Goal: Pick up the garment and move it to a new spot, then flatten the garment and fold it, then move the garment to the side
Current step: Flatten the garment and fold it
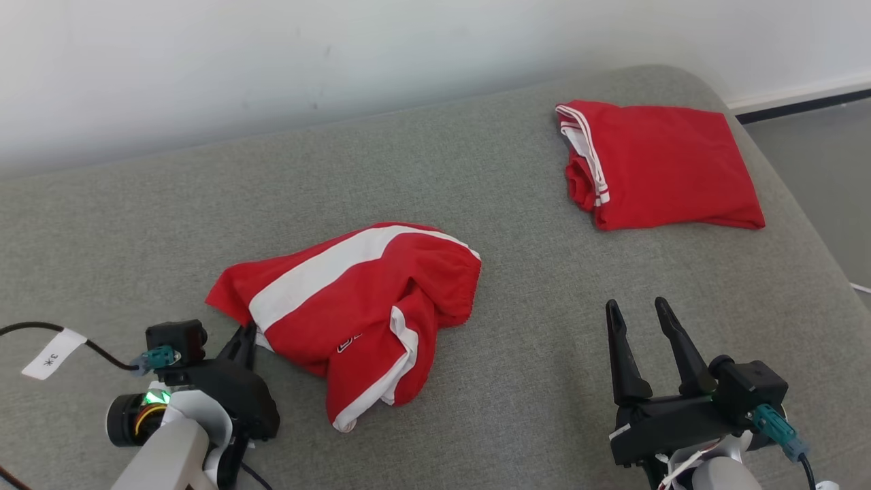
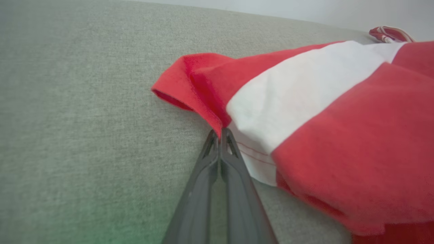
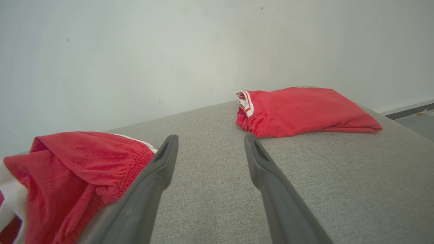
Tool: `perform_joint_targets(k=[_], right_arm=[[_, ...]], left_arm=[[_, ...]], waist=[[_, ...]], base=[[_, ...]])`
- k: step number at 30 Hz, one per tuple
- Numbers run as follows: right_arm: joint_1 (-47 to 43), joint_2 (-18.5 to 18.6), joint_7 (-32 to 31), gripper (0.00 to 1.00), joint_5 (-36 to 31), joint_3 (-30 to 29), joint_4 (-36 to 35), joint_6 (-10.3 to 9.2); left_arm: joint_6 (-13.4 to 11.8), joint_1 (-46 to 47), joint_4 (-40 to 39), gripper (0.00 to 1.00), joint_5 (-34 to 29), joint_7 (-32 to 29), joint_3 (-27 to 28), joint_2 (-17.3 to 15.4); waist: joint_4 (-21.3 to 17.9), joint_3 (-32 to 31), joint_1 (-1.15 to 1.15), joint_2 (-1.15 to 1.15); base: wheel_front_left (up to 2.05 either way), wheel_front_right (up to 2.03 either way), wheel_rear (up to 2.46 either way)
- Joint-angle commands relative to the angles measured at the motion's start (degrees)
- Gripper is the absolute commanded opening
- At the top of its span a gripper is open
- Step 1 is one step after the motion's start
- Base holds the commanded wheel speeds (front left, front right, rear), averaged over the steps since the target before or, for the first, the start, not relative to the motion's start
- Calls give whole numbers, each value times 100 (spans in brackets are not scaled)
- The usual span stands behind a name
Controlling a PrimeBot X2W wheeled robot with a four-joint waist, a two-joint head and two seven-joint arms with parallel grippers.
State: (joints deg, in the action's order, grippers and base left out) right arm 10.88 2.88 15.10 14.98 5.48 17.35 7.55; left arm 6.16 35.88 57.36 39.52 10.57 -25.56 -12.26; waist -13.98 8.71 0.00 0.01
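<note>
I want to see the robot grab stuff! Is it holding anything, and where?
The left gripper pinches the crumpled red-and-white fabric garment by its edge, beside the white stripe. The right gripper is open, holding nothing.

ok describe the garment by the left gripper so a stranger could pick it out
On the grey cushion, look at the near left, by the left gripper. The crumpled garment there is red with a broad white stripe; the other garment, far right, is folded flat.

Left tool point(image 2: 220, 131) fingers closed on garment point(image 2: 305, 112) edge, right tool point(image 1: 637, 306) fingers spread
</note>
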Motion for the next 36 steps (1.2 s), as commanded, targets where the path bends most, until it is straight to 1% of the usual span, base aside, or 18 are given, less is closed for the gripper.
perform_joint_targets(k=[1, 6, 9, 12, 15, 18, 20, 21, 24, 26, 29, 35, 36], right_arm=[[-36, 1, 8, 100, -34, -17, -15, -14], [-223, 0, 7, 100, -79, -116, -1, -14], [-305, 0, 9, 100, -102, -156, 13, -14], [-398, 0, 9, 100, -104, -181, 26, -14], [-437, 5, 9, 100, -106, -195, 38, -14], [-481, 0, 9, 100, -86, -176, 27, -14], [-534, 3, 9, 100, -67, -178, 43, -14], [-534, 3, 9, 100, -67, -178, 43, -14], [-522, 0, 10, 100, -32, -130, 85, -14], [-528, 2, 9, 100, -38, -134, 95, -14], [-539, 1, -1, 100, -63, -149, 111, -14], [-429, 1, -46, 100, -102, -179, 89, -14], [-421, 1, -54, 100, -100, -185, 86, -14]], left_arm=[[28, 89, 45, 0, 33, 73, 0, -36], [53, 166, -78, 0, -21, 302, 35, -204], [57, 128, -254, 0, -73, 354, 54, -398], [66, -54, -507, 0, -126, 261, -12, -592], [19, -363, -923, 0, -70, 97, -14, -771], [-125, -793, -1435, 0, -14, -105, 4, -975], [-203, -1158, -1831, 0, 159, -268, 25, -941], [-203, -1158, -1831, 0, 159, -268, 25, -941], [-434, -1659, -2304, 0, 191, -459, 19, -1050], [-545, -1956, -2624, 0, 329, -515, 57, -969], [-719, -2254, -2940, 0, 365, -580, 43, -957], [-896, -2434, -3292, 0, 419, -535, 106, -997], [-949, -2415, -3291, 25, 364, -474, 124, -1021]], waist=[[74, -77, 0, -1], [346, -311, 0, -1], [537, -459, 0, -1], [718, -583, 0, -1], [845, -665, 0, -1], [940, -696, 0, -1], [998, -700, 0, -1], [998, -700, 0, -1], [1028, -694, 0, -1], [1053, -696, 0, -1], [1100, -696, 0, -1], [1185, -660, 0, -1], [1203, -654, 0, -1]], base=[[0, 0, 0], [0, 0, 0], [0, 0, 0], [0, 0, 0], [0, 0, 0], [0, 0, 0], [0, 0, 0], [0, 0, 0], [0, 0, 0], [0, 0, 0], [0, 0, 0], [0, 0, 0], [0, 0, 0]])
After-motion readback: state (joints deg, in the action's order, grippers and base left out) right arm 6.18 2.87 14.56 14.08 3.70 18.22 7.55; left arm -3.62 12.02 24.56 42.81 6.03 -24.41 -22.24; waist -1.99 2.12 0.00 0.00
